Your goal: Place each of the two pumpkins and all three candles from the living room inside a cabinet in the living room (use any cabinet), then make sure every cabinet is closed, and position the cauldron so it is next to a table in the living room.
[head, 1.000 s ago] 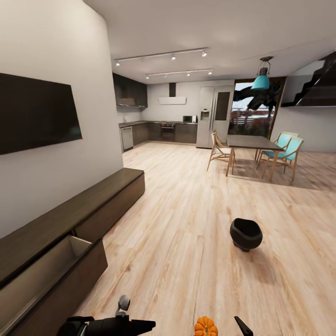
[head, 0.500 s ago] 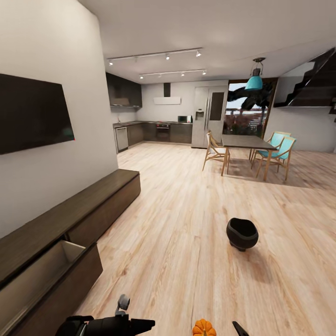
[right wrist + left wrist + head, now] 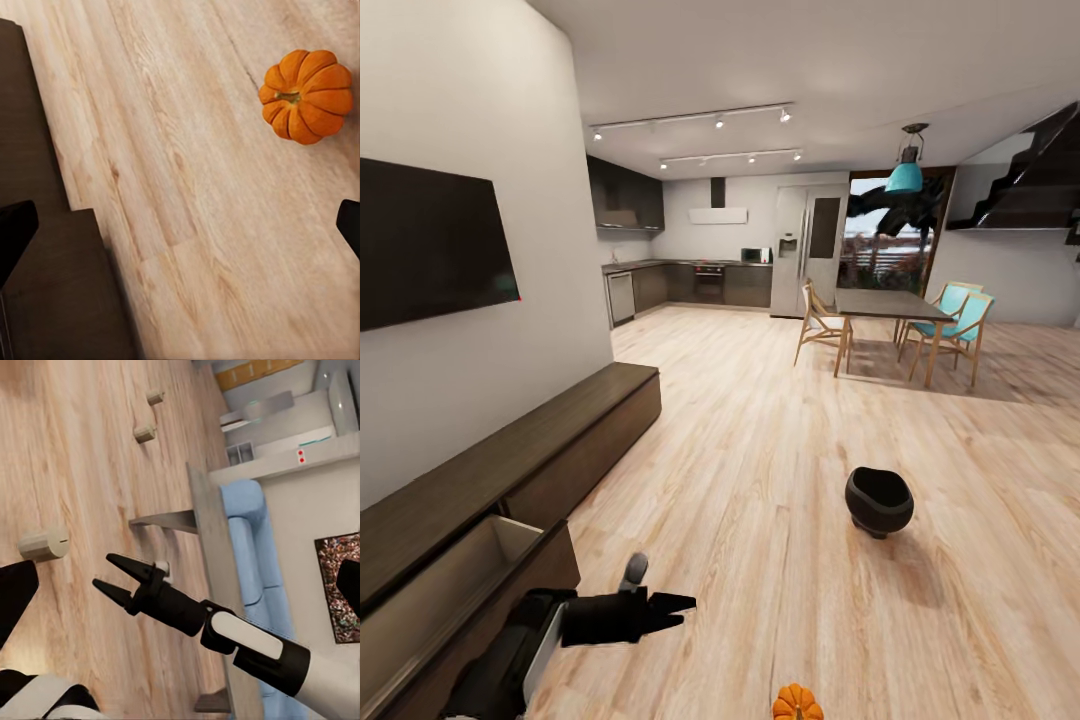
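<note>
An orange pumpkin (image 3: 797, 702) lies on the wood floor at the bottom edge of the head view; it (image 3: 306, 96) also sits off to one side of my open right gripper (image 3: 180, 225), untouched. My left gripper (image 3: 678, 610) is raised, open and empty, beside the dark cabinet (image 3: 560, 440), whose near drawer (image 3: 450, 590) stands open. The black cauldron (image 3: 879, 500) rests on the floor to the right. The left wrist view holds three candles (image 3: 43, 544) (image 3: 145, 433) (image 3: 154, 396) on the floor, the grey table (image 3: 204, 532), and my right gripper (image 3: 114, 576) open.
A TV (image 3: 430, 240) hangs above the cabinet. A dining table (image 3: 885, 303) with chairs and the kitchen stand far back. A blue sofa (image 3: 251, 547) lies beyond the grey table. Wide bare floor (image 3: 760, 480) stretches ahead.
The view shifted slightly a second ago, then held. My left arm has risen and moved forward, level with the open drawer. The right fingertip has left the head view's bottom edge.
</note>
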Robot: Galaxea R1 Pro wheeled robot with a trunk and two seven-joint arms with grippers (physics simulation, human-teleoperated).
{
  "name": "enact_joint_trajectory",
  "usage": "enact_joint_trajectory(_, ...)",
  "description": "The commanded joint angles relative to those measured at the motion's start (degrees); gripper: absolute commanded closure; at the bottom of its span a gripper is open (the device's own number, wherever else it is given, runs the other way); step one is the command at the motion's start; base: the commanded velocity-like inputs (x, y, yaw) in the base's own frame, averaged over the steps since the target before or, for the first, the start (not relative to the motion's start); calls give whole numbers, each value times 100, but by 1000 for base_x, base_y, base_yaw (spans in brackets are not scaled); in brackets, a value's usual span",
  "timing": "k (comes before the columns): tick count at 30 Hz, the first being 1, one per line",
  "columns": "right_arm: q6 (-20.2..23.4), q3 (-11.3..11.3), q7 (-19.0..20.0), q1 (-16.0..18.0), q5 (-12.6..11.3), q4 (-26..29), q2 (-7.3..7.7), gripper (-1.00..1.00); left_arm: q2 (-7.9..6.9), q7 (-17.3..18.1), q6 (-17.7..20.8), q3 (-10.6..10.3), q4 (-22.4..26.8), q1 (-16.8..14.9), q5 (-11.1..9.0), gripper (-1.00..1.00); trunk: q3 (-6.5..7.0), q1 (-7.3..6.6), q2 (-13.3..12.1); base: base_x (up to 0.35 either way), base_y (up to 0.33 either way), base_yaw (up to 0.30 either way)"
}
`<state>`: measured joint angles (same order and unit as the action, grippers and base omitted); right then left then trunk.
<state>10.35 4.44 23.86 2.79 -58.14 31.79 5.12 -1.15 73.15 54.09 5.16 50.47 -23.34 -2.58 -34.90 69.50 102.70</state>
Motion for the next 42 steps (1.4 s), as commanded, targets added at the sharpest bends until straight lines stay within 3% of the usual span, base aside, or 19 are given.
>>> enact_joint_trajectory(1, 54, 22, 16, 3, -49, 2, -2, -100, -2, -37, 63, 1, -1, -63, -16, -100, -6, -1, 3, 0, 0, 0)
enact_joint_trajectory(9, -15, 22, 0, 3, -50, 0, -2, -100, -61, -179, 75, 189, -18, -192, -17, -100, -6, -1, 3, 0, 0, 0)
enact_joint_trajectory(19, -15, 28, -14, 11, -55, 5, -9, -100, -78, -187, 82, 239, -3, -197, -16, -100, -6, -1, 3, 0, 0, 0)
enact_joint_trajectory(21, 0, 29, -45, 92, -58, 8, -10, -100, -78, -184, 82, 239, -6, -197, -16, -100, -42, 43, 83, 0, 0, 0)
enact_joint_trajectory(23, 40, 26, -318, 361, -51, 4, -9, -100, -78, -182, 79, 280, -14, -197, -17, -100, -78, 87, 163, 0, 0, 0)
enact_joint_trajectory(29, 36, 22, -906, 645, -41, -5, -3, -100, -78, -165, 76, 490, -19, -197, -30, -100, -186, 219, 404, 0, 0, 0)
enact_joint_trajectory(42, 39, -1, -912, 819, -51, -58, -30, -100, -69, -142, 67, 547, -19, -197, -41, -100, -419, 505, 925, 0, 0, 0)
